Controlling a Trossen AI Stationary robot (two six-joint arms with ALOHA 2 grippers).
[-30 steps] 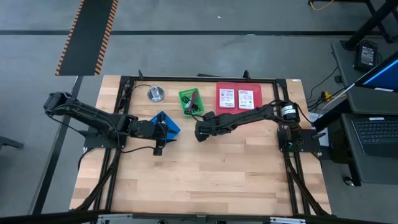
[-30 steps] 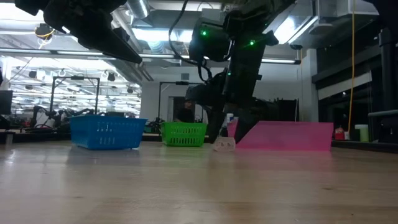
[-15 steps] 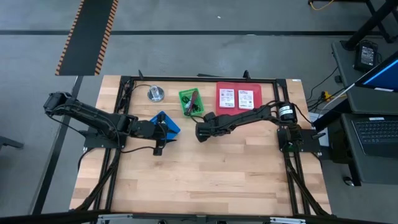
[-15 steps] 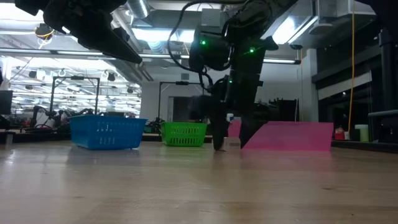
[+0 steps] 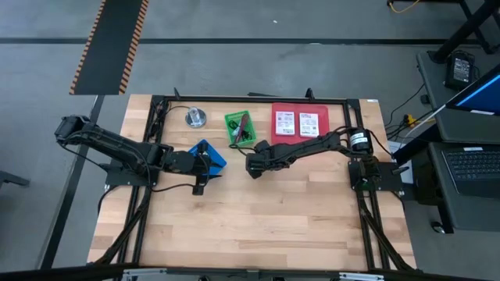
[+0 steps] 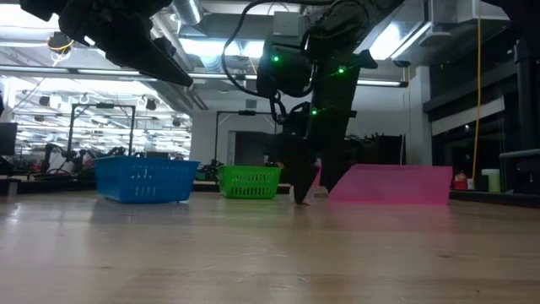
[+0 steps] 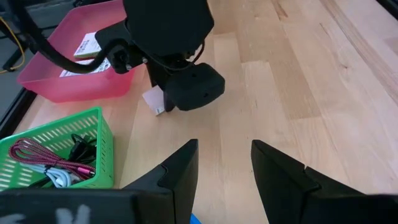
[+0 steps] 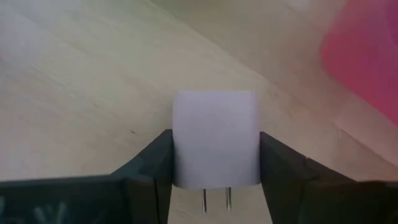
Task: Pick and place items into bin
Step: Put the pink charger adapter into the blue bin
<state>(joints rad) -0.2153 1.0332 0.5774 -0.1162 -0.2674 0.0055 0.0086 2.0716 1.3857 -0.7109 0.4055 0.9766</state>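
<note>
A small white plug adapter [image 8: 215,140] with two metal prongs sits between the fingers of my right gripper [image 5: 251,165], which stands on the table's middle between the green bin [image 5: 240,127] and the pink tray [image 5: 300,121]. In the low view, my right gripper [image 6: 302,196] points down at the tabletop. Two white green-printed packets [image 5: 298,122] lie in the pink tray. A dark red cord [image 7: 37,155] and a black cable [image 7: 79,144] lie in the green bin [image 7: 56,134]. My left gripper [image 7: 224,155] is open and waits over the blue bin [image 5: 207,154]. My right gripper pinches the white plug adapter by its two opposite flat sides [image 8: 180,155], one finger [image 8: 149,165] on each. The fingers come from above, pointing down. The prongs [image 8: 214,199] point back toward the wrist. In the low view the adapter stays at table level; whether it is lifted, I cannot tell.
A round silver metal object [image 5: 195,118] lies near the far left corner. The blue bin [image 6: 146,179], green bin [image 6: 249,181] and pink tray [image 6: 396,184] stand in a row along the far half. The near half of the wooden table [image 5: 250,226] is bare wood.
My right gripper has come down toward the table onto the white plug adapter, which earlier lay in sight beside the fingers in the low view and is now hidden between them.
</note>
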